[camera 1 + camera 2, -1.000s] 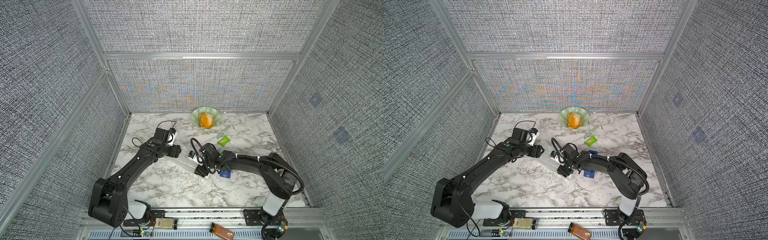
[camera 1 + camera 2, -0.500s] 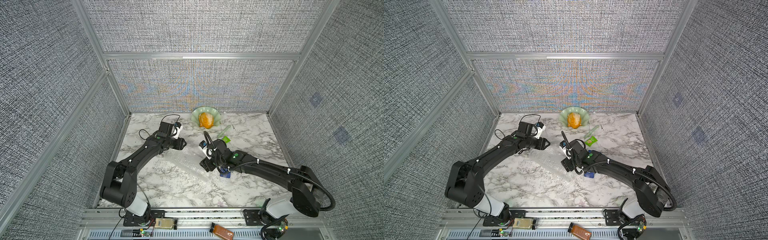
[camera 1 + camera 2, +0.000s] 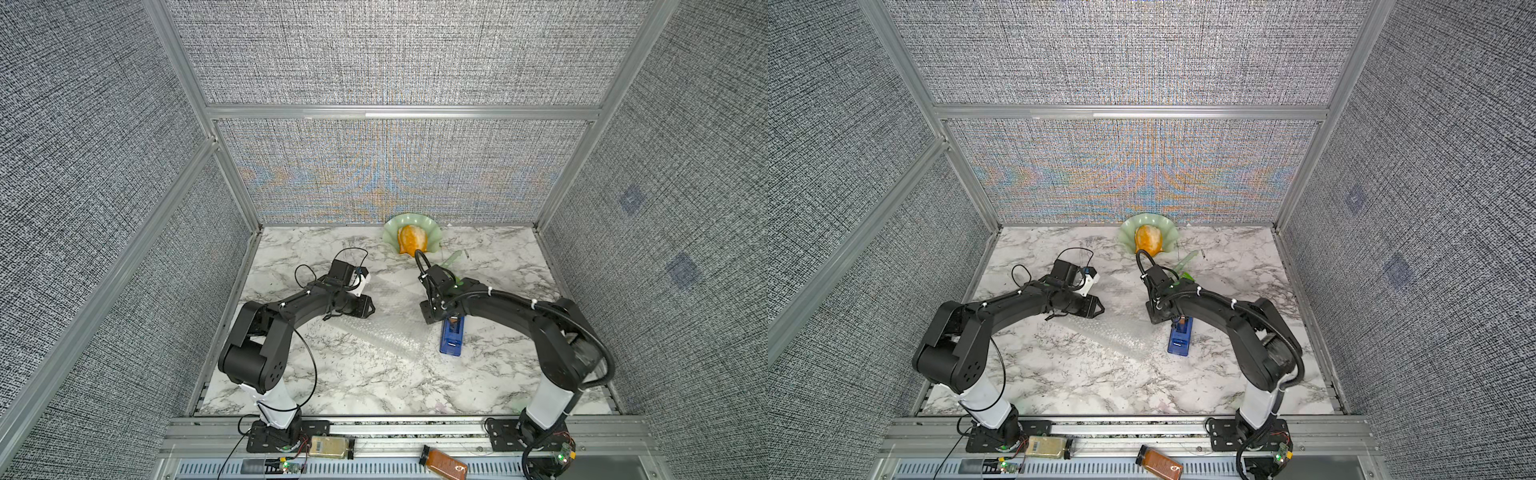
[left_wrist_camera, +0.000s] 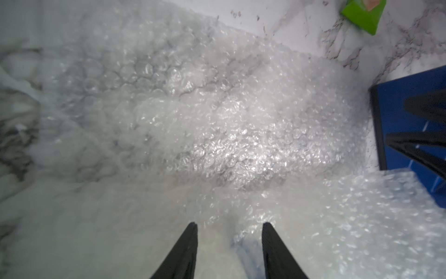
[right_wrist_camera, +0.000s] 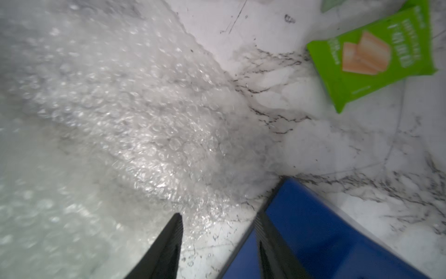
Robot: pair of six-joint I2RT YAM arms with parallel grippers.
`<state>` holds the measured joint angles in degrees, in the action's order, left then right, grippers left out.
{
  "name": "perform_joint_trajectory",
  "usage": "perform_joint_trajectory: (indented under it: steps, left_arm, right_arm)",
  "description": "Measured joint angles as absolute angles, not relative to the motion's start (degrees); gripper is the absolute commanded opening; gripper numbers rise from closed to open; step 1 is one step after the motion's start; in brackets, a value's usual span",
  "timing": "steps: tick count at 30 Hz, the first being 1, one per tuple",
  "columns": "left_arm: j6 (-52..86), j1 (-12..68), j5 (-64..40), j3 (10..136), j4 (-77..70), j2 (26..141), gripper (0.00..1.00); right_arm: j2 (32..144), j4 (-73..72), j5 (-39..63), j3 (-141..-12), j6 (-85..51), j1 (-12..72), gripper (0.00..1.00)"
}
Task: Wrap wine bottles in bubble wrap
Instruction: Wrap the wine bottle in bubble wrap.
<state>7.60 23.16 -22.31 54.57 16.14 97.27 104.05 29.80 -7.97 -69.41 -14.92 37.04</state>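
The bubble wrap (image 3: 386, 336) lies as a loose translucent sheet across the middle of the marble table, also seen in a top view (image 3: 1117, 336). The wine bottle does not show plainly; only a faint bluish patch sits under the wrap (image 4: 217, 120) between my left fingers. My left gripper (image 4: 229, 224) hovers at the sheet's left end (image 3: 371, 309), jaws apart, gripping nothing. My right gripper (image 5: 217, 215) stands at the sheet's right end (image 3: 440, 320), jaws apart over bare marble and the dispenser's edge, holding nothing.
A blue tape dispenser (image 3: 451, 343) lies just right of the wrap, under my right fingers. A green packet (image 5: 371, 55) lies beyond it. A pale green bowl (image 3: 390, 237) with an orange thing stands at the back wall. A brown-filled bottle (image 3: 442, 459) lies on the front rail.
The left gripper has come down toward the wrap, the right one has moved over to the dispenser. Both pairs of jaws have narrowed. The arms' elbows have pulled back.
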Motion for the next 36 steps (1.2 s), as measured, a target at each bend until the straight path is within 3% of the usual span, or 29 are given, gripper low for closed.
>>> perform_joint_trajectory:
  steps: [13,17,22,26,36]
  left_arm:
    - [12.0,23.2,-21.5,40.7,12.7,83.6,0.48]
    - [11.6,23.2,-23.6,43.1,13.1,81.3,0.49]
    - [11.2,23.1,-25.7,48.9,14.3,81.7,0.49]
    - [12.4,23.0,-23.7,53.9,17.5,84.5,0.50]
    - [14.6,22.8,-24.2,51.1,18.9,88.7,0.48]
  right_arm:
    - [122.7,30.4,-3.6,-88.9,-7.4,36.7,0.35]
    - [121.7,31.0,-3.6,-89.4,-5.8,36.7,0.44]
    - [112.6,30.9,-4.3,-87.5,-3.7,36.9,0.58]
    - [108.3,30.9,-4.5,-86.9,-2.9,38.4,0.62]
    - [100.1,28.6,2.1,-73.7,7.9,52.6,0.76]
